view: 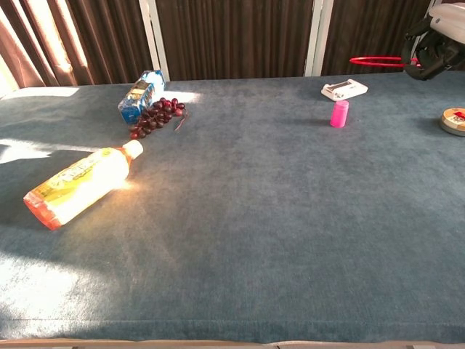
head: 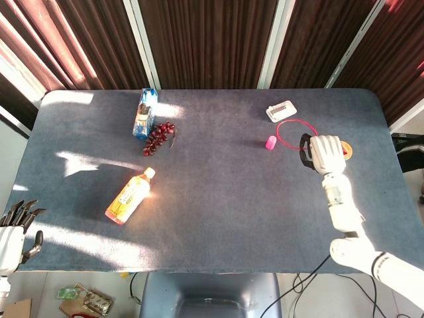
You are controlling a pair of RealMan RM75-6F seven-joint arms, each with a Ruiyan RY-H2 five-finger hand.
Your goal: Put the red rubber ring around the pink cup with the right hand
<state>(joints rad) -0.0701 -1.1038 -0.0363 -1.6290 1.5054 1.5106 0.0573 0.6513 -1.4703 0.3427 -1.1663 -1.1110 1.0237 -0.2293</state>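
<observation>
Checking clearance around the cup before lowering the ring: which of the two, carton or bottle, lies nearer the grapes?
The blue carton, at the far edge, its end right beside the grapes. The orange bottle lies a little apart, nearer the front.

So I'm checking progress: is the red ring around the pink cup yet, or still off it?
Still off. The right hand holds the red ring in the air to the right of the upright pink cup.
</observation>
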